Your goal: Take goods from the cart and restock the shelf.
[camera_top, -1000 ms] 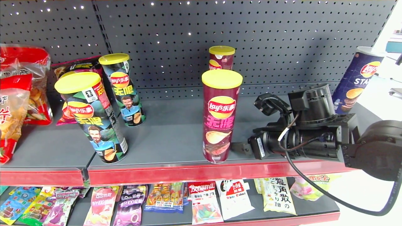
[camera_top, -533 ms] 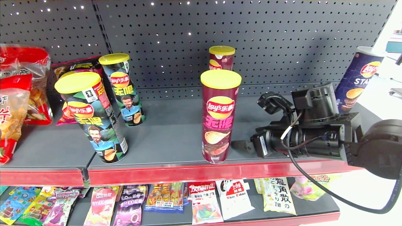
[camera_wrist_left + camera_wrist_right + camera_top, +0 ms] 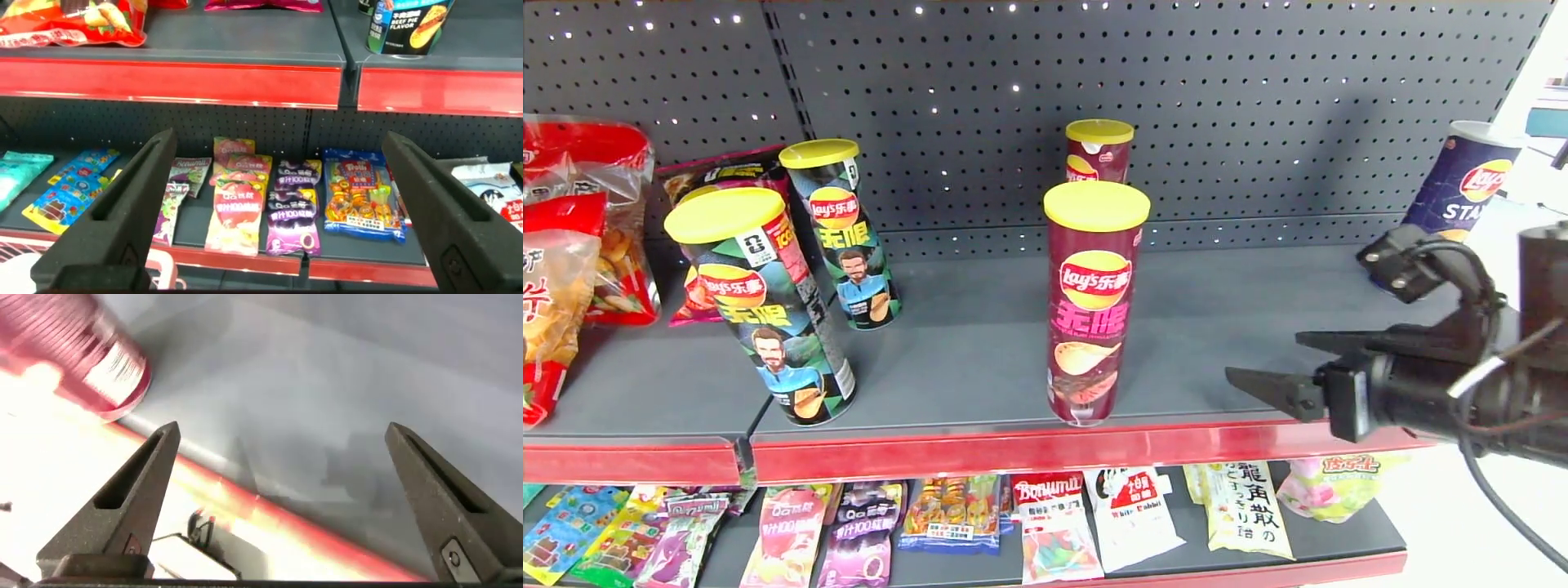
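Placement looks done: maroon can (image 3: 1094, 302) upright at shelf (image 3: 980, 359) front edge, ahead of right gripper (image 3: 1262, 354) fingers, apart. Fingers spread wide, empty. Same for left gripper (image 3: 279, 137) fingers: wide, empty. Next, I judge: fetch 1 more item from cart.

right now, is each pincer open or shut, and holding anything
left pincer: open, holding nothing
right pincer: open, holding nothing
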Controlling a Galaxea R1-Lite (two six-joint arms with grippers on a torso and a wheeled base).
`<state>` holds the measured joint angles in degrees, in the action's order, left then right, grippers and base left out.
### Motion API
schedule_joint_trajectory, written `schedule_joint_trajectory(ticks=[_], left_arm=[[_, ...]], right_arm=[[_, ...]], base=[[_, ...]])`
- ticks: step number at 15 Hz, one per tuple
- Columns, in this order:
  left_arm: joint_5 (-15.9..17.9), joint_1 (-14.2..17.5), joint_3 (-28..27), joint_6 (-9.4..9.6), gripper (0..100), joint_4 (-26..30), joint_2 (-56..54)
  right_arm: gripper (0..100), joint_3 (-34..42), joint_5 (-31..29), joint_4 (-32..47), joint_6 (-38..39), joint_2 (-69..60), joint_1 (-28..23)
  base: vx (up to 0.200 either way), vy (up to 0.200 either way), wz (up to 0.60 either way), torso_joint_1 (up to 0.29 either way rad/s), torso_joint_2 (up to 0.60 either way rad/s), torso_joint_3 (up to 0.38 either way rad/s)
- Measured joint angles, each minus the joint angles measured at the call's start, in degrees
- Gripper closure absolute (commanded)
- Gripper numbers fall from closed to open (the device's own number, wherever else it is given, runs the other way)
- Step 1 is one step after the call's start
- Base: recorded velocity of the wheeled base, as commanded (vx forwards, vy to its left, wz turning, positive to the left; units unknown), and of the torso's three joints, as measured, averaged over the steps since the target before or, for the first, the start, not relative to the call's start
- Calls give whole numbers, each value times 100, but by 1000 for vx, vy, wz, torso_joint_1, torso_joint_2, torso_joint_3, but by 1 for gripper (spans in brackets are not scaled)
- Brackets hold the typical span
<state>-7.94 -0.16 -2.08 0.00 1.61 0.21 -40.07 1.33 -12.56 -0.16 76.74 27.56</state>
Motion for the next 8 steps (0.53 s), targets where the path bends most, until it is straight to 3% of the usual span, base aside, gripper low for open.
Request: schedule_joint_trajectory(ticks=[4,8], left_arm=[[41,5,7,484,0,-6,0],[39,5,0,489,0,-11,0]], right_arm=[[0,907,55,41,2,-1321,-295],[0,1226,50,44,0,-2043,-361]], base=[[0,0,0,0,0,0],[0,0,0,0,0,0]])
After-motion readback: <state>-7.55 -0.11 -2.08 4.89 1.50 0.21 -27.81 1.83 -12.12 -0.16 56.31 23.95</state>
